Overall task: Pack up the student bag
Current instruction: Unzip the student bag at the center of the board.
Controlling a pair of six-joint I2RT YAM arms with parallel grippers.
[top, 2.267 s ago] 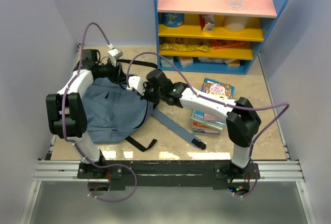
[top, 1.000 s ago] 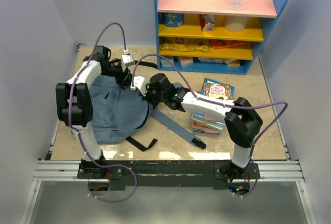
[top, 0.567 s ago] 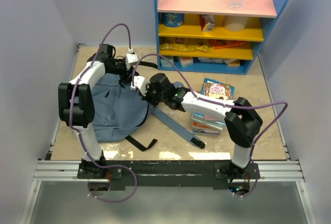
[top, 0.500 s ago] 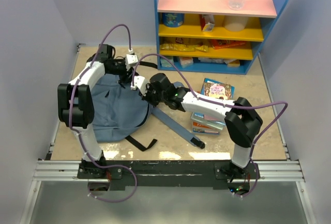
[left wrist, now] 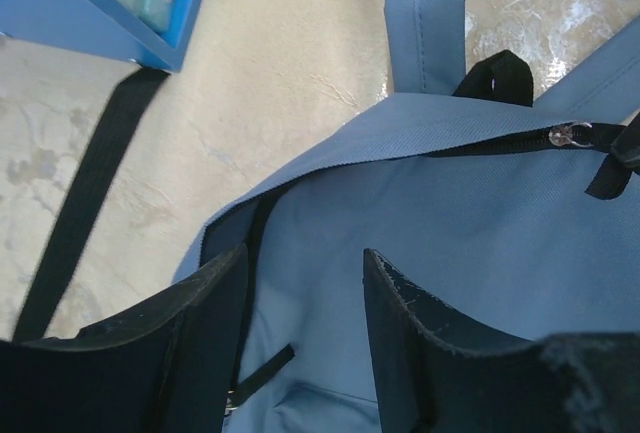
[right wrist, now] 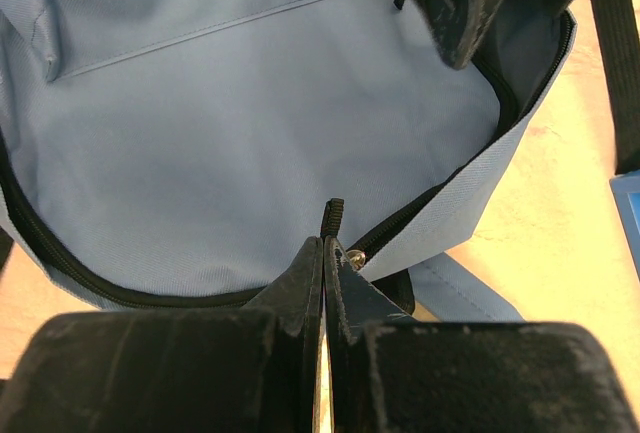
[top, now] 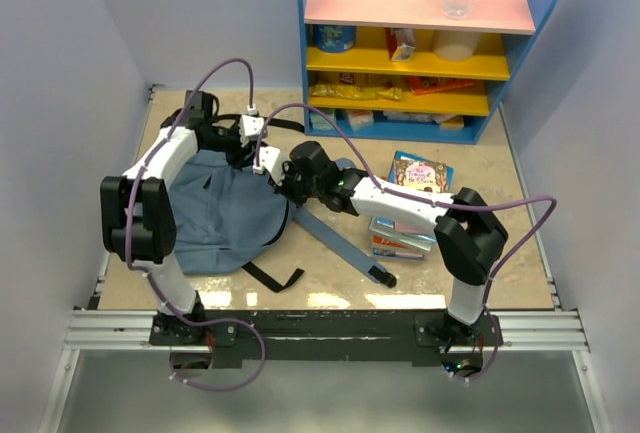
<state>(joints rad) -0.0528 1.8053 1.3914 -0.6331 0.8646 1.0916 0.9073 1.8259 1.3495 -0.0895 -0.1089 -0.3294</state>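
The student bag (top: 215,218) lies unzipped, left of and nearer than the blue shelf (top: 305,53). The left gripper (left wrist: 305,258) hangs over its mouth, fingers apart. The right gripper (right wrist: 323,253) pinches the black zip pull (right wrist: 332,215) at its rim. The tabletop (top: 500,183) is beige marble and the walls (top: 60,53) lilac. The titles on the books (top: 415,178) are unreadable.

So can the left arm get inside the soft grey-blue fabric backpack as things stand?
Probably yes. The grey-blue fabric backpack is unzipped, the left end effector hangs open right over its mouth, and the right end effector pinches the black zip pull at the rim. Nothing blocks it.
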